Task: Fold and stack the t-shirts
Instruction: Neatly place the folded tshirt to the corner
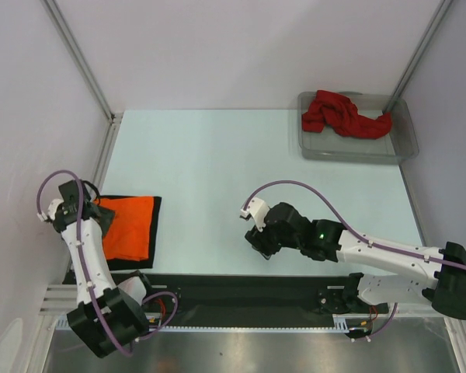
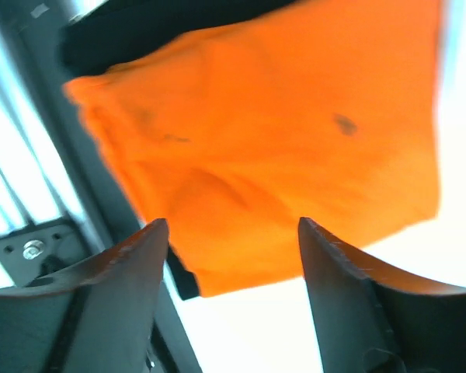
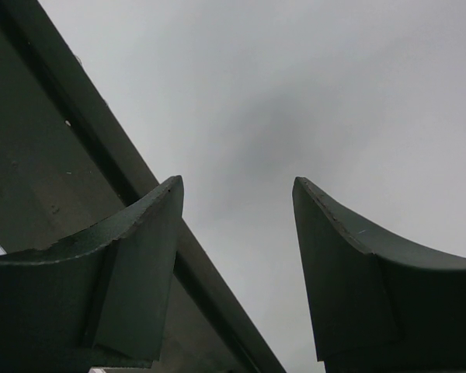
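Note:
The orange t-shirt [image 1: 128, 227] lies folded at the table's left, on top of the folded black t-shirt [image 1: 154, 233], whose edges show around it. My left gripper [image 1: 93, 208] is open and empty at the stack's left edge. In the left wrist view the orange shirt [image 2: 279, 140] fills the frame above my open gripper [image 2: 233, 233], with black cloth [image 2: 140, 35] behind it. The dark red t-shirt [image 1: 342, 115] lies crumpled in the tray. My right gripper [image 1: 256, 239] is open and empty over the table's front middle; its wrist view [image 3: 237, 202] shows only bare table and the dark strip along its edge.
The clear grey plastic tray [image 1: 404, 146] stands at the back right corner. A dark strip [image 1: 241, 287] runs along the table's front edge by the arm bases. Enclosure walls and metal posts [image 1: 81, 58] bound the left, back and right.

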`<state>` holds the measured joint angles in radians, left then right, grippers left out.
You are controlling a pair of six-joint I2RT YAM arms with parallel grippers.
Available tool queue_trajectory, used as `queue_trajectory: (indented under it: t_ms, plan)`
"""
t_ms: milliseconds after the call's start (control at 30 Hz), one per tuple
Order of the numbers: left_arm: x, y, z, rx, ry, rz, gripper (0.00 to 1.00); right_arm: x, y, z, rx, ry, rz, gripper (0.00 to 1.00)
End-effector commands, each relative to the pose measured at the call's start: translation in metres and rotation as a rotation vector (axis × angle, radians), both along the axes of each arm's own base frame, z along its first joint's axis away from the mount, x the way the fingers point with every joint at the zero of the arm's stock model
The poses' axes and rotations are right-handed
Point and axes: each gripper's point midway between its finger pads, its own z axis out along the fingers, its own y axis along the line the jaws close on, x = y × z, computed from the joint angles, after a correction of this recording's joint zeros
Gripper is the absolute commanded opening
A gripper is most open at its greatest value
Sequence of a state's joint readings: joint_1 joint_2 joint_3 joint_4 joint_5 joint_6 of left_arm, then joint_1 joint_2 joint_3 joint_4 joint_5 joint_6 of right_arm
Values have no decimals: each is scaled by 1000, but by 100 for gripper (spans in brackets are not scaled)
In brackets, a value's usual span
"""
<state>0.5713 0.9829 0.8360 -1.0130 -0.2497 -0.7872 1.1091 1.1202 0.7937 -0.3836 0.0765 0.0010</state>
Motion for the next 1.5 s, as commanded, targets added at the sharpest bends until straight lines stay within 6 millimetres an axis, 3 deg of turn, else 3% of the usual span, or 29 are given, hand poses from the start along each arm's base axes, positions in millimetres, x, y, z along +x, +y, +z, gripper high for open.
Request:
queue_trajectory:
  t_ms: [0, 67, 167, 300, 333, 567, 700, 900, 1133, 1200, 1333, 1367, 1467]
  plan:
    - [24, -14, 29, 31, -92, -89, 71, 2, 7, 10, 44, -19, -3, 63]
    - [36, -23, 30, 31, -138, -142, 64, 2, 9, 9, 43, -19, 0, 63]
    - [42, -17, 22, 41, -146, -146, 58, 3, 11, 14, 43, -23, 0, 63]
    - [40, 2, 5, -5, -41, -170, 17, 4, 9, 19, 48, -39, -11, 63]
    - [33, 10, -2, -27, 10, -146, 1, 4, 7, 18, 44, -39, -11, 63]
    - [-10, 31, -24, -14, 118, 27, 0, 3, 0, 15, 35, -44, -20, 64]
    - [-33, 47, -15, 32, 186, 153, 2, 4, 0, 15, 33, -45, -21, 64]
    - [-48, 42, -49, -142, 211, 246, 4, 7, 1, 21, 40, -58, -32, 64]
    - [-60, 49, -60, -197, 215, 315, 2, 5, -10, 17, 22, -63, -47, 64]
    - [-56, 49, -54, -200, 204, 294, 0, 4, -12, 17, 23, -65, -48, 64]
    - [-26, 42, -10, -41, 97, 175, 0, 3, -14, 14, 25, -59, -53, 64]
    - [-9, 31, 9, 3, 22, 130, 0, 2, -14, 13, 26, -55, -51, 64]
    - [8, 5, 25, -10, -43, 77, 1, 2, -10, 12, 28, -50, -43, 64]
